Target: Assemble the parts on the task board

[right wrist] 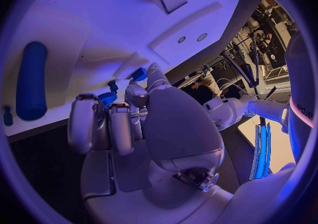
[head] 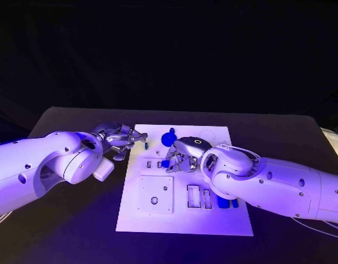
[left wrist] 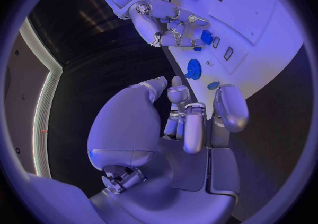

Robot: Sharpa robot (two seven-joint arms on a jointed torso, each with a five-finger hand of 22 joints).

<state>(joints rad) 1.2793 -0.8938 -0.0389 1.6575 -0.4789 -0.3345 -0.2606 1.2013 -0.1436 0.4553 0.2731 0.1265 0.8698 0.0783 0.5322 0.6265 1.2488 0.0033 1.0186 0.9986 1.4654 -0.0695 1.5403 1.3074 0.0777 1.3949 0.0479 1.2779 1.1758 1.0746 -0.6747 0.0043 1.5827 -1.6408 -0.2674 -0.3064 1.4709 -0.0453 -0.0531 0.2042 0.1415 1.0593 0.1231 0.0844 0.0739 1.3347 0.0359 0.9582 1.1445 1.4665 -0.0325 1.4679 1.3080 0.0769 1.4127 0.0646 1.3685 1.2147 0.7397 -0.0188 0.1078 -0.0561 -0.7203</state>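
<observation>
black desk [head: 73, 118] carries the task board [head: 216, 220]. right hand [head: 183, 154] pinches a small blue part [head: 165, 163] over its middle; left hand [head: 120, 140] curled, seemingly empty. part looks light, rigid, slippery: grip its sides.

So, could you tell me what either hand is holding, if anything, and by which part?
It cannot be told: left hand and right hand each hover by blue parts.

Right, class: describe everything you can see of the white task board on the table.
The task board is a flat white rectangular plate lying on the black table. Its surface has rectangular recesses and small round holes. Small blue parts sit on it. The right hand is over its middle; the left hand is at its far left edge.
</observation>
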